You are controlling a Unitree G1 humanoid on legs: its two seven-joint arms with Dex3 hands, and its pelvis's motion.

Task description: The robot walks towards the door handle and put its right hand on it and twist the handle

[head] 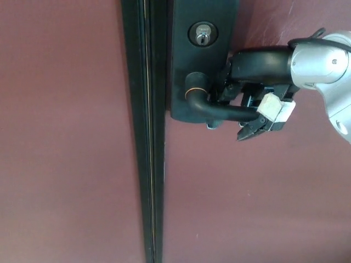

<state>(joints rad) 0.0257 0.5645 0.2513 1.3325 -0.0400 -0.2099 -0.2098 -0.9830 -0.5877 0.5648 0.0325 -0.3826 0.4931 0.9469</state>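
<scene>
Here the right hand (258,104) has its fingers (249,130) clenched around the handle (219,111), near its free end. The keyhole (203,34) sits above; bare door (247,197) lies below the fingers.

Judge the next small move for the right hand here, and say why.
Probably press the lever down. The right hand already sits on the door handle, fingers wrapped over its free end, and the lever lies about level below the keyhole, so it looks unturned.
</scene>
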